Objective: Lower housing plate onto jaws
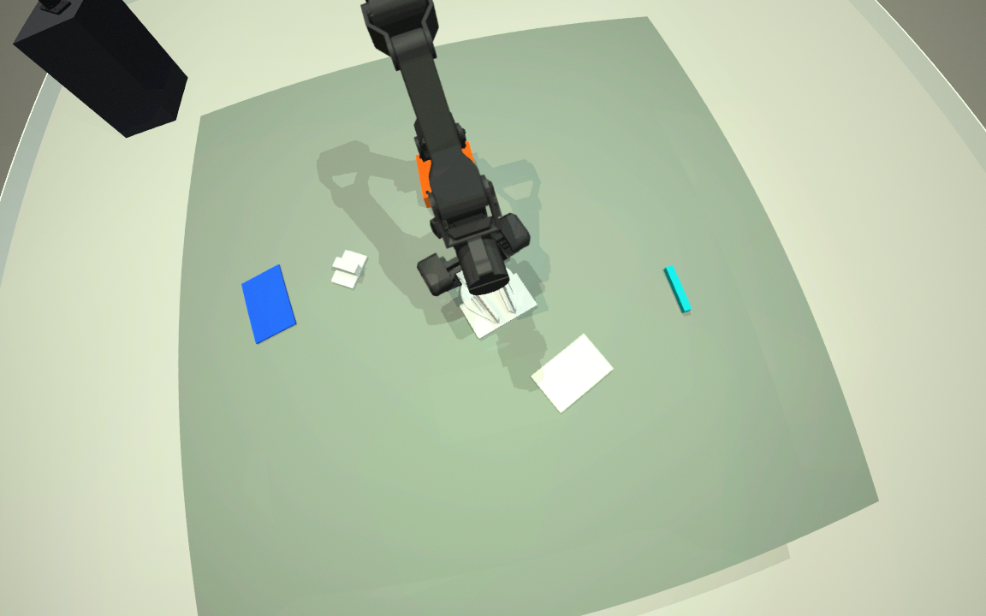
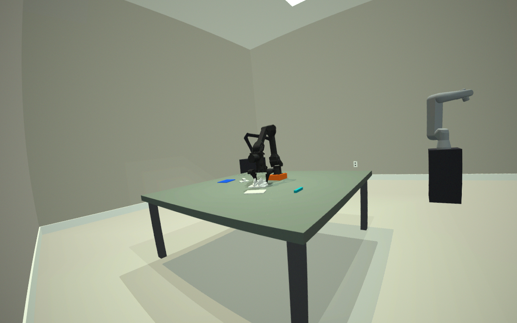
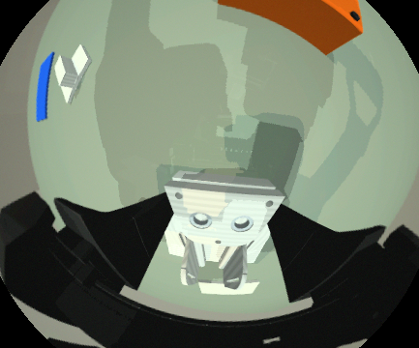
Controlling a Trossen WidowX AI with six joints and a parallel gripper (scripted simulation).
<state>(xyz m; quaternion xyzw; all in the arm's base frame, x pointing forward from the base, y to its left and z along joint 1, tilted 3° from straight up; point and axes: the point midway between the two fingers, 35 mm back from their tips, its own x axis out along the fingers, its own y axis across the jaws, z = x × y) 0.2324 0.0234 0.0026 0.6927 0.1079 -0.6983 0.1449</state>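
The white housing plate point(image 3: 219, 205) with two ringed holes shows in the wrist view. My gripper point(image 3: 223, 199) point(image 2: 261, 181) is shut on it, a dark finger against each side. The plate lies over the white base point(image 3: 174, 244) point(image 1: 525, 303). Two pale jaws, the left one point(image 3: 189, 272) and the right one point(image 3: 236, 269), stick out from under its front side. Pale tops show inside the holes. Whether the plate rests fully down on the jaw stubs I cannot tell; the stubs are hidden. In the top view the wrist covers most of the plate.
A white flat panel point(image 1: 572, 373) point(image 2: 254, 192) lies in front of the base. A blue panel point(image 1: 268, 305) point(image 3: 44, 89) and a small stepped white piece point(image 1: 348, 268) lie to the left. A cyan bar point(image 1: 677, 289) point(image 2: 298, 189) lies right. An orange block point(image 3: 296, 19) point(image 2: 278, 176) is at the arm's foot.
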